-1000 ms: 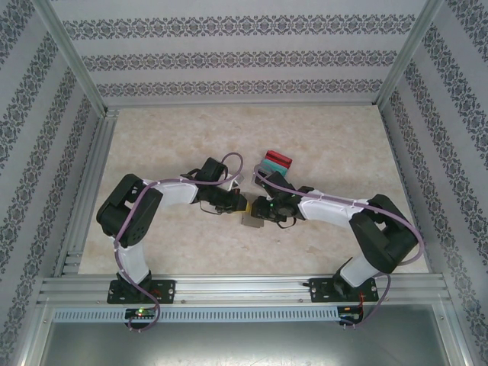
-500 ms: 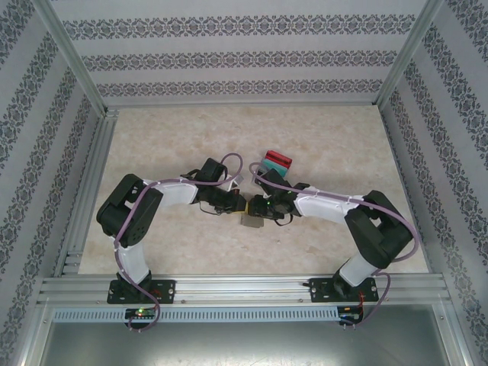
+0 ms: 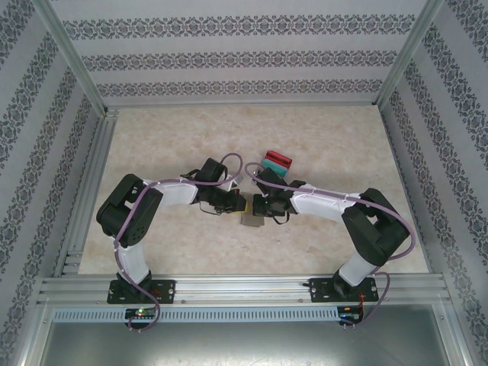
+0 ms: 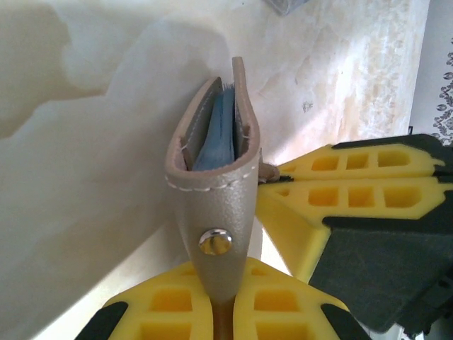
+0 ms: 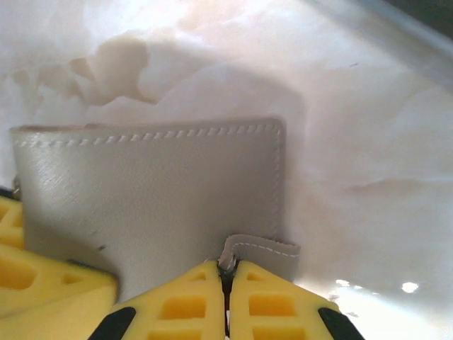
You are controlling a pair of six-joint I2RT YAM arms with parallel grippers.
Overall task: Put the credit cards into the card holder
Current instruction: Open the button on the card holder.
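Both clamped on card holder (image 4: 216, 205) | left tool (image 4: 221, 297) | right tool (image 5: 226, 280) | teal card (image 4: 219, 134) inside

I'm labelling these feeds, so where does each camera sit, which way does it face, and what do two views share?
Top external: above and behind, looking down on the table; left arm and right arm show.
Left wrist: on the left arm, facing the card holder edge-on; left gripper clamps it.
Right wrist: on the right arm, facing its flat side; right gripper pinches its tab.
Shared: both wrist views show the card holder.

Beige marbled table (image 3: 152, 145) enclosed by patterned walls (image 3: 229, 61).
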